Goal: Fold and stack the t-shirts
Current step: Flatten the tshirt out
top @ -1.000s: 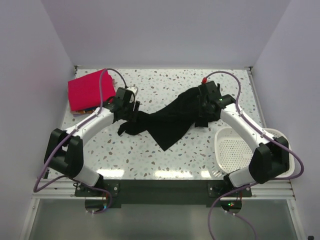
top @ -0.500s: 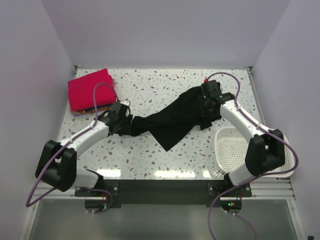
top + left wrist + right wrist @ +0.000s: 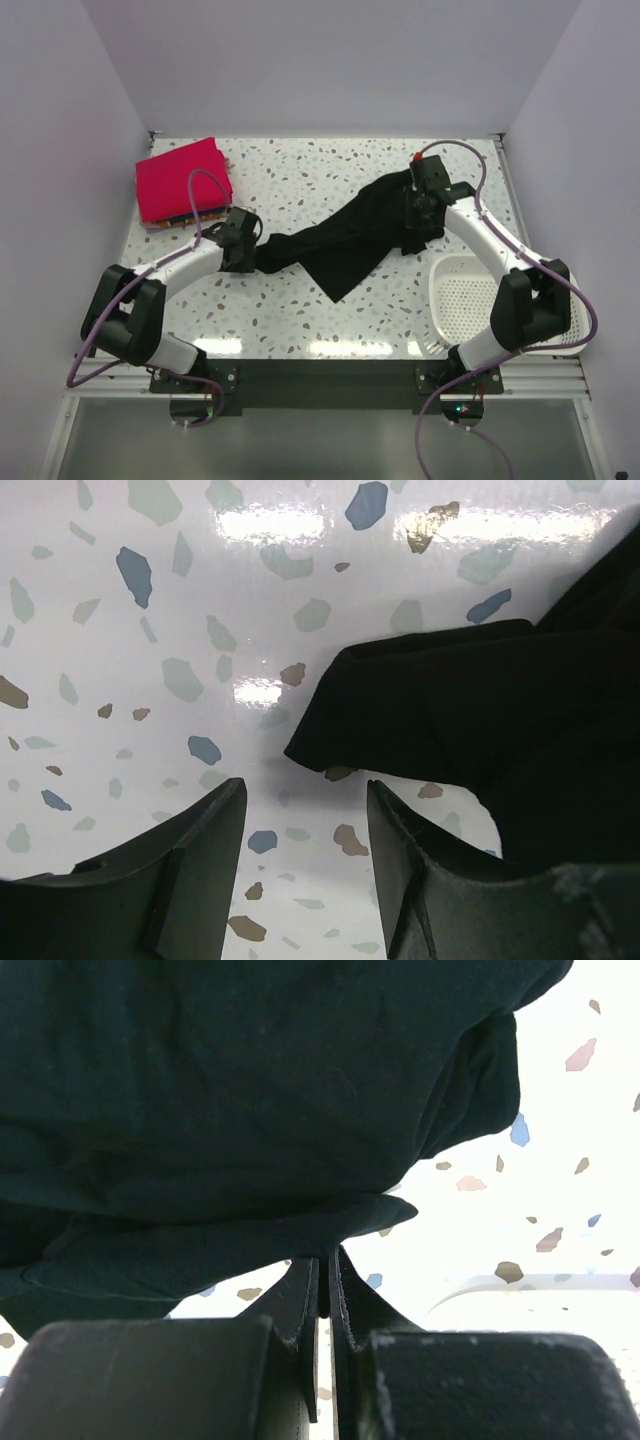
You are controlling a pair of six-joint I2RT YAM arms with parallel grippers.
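White and flecked with colour, the desk (image 3: 300,170) carries the black t-shirt (image 3: 345,245), stretched in a diagonal band from left of centre to the upper right of the overhead view. Only the left wrist view shows how the left end effector (image 3: 305,790) stands: partly open, with bare desk between its fingers. A rounded corner of the shirt lies just ahead of the gap, more cloth lies beyond the right-hand finger, and nothing is clamped. Only the right wrist view shows the right end effector (image 3: 322,1255) fully closed, its tips pinching a fold at the shirt's edge. The overhead view alone takes in the bright pinkish-red folded t-shirt (image 3: 180,180) at upper left, resting on coloured shirts (image 3: 165,224) whose edges peep out below it. It also shows the white mesh basket (image 3: 462,300) at lower right, with its mesh floor visible and the right arm crossing above it. The black shirt lies outside the basket, near its upper left rim. Compared with a second earlier, the left end effector has dropped from above the shirt's left end to that end's tip, where the cloth is now drawn narrower. The right end effector has shifted slightly toward upper right, and the red stack has not moved.
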